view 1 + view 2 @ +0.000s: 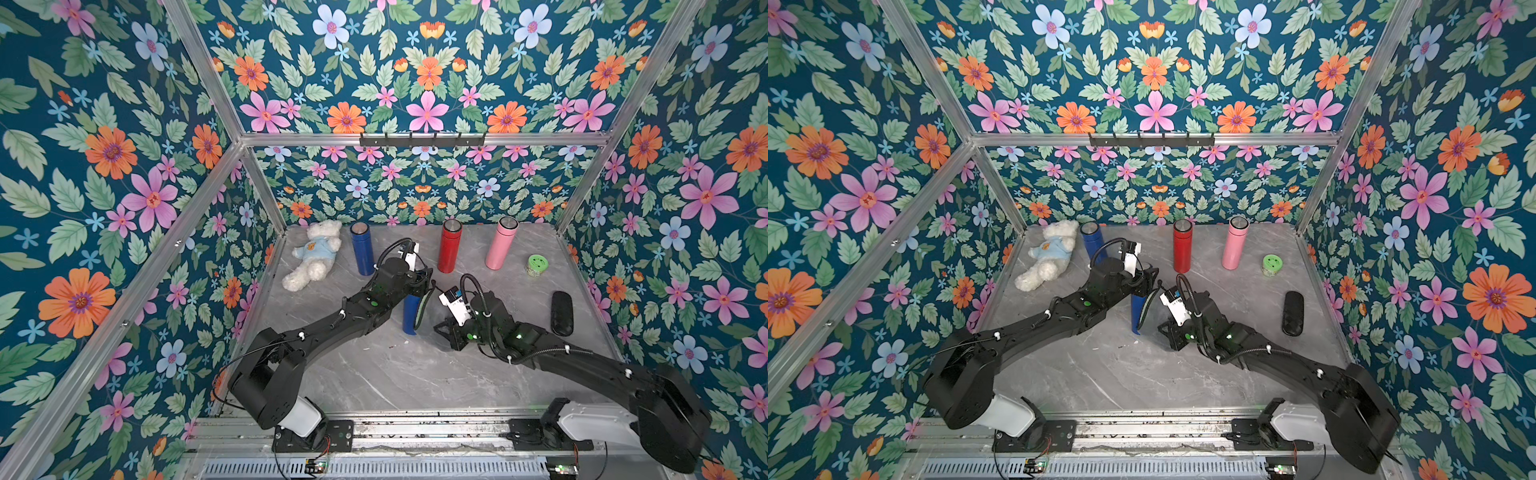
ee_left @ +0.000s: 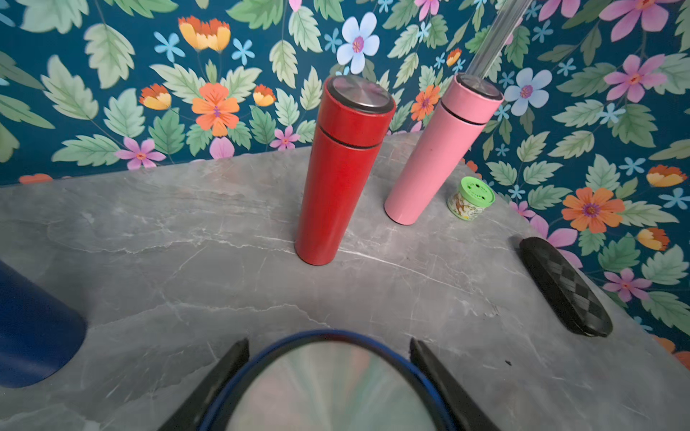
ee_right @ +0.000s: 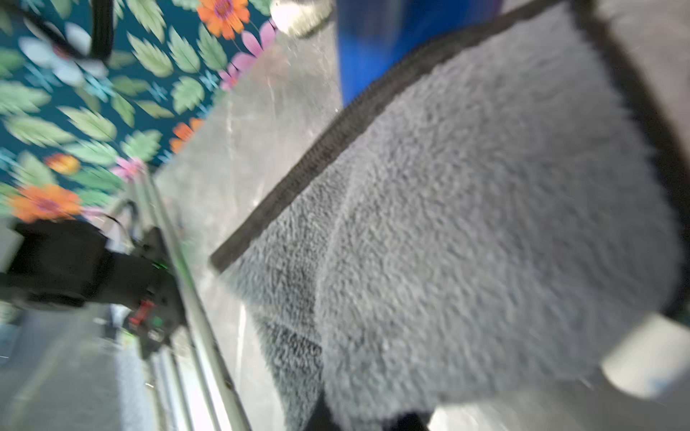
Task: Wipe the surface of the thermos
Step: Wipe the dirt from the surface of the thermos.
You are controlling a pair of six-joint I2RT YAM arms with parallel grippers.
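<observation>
A blue thermos [image 1: 410,316] [image 1: 1136,311] stands upright mid-table, and its silver lid [image 2: 332,388] fills the bottom of the left wrist view. My left gripper [image 1: 422,282] [image 2: 328,345] is shut on its top, one black finger [image 2: 235,358] on each side of the lid. A grey cloth with a black hem [image 3: 485,224] [image 1: 427,309] lies against the thermos's right side. My right gripper [image 1: 442,328] [image 3: 373,421] is shut on the cloth, and its fingers are mostly hidden by the cloth. Blue thermos wall [image 3: 392,44] shows just past the cloth's hem.
Along the back stand a second blue thermos [image 1: 361,253], a red one [image 1: 449,251] and a pink one [image 1: 500,248]. A white teddy bear [image 1: 311,257] lies at the back left. A green-lidded jar [image 1: 537,265] and a black case [image 1: 562,312] sit at the right.
</observation>
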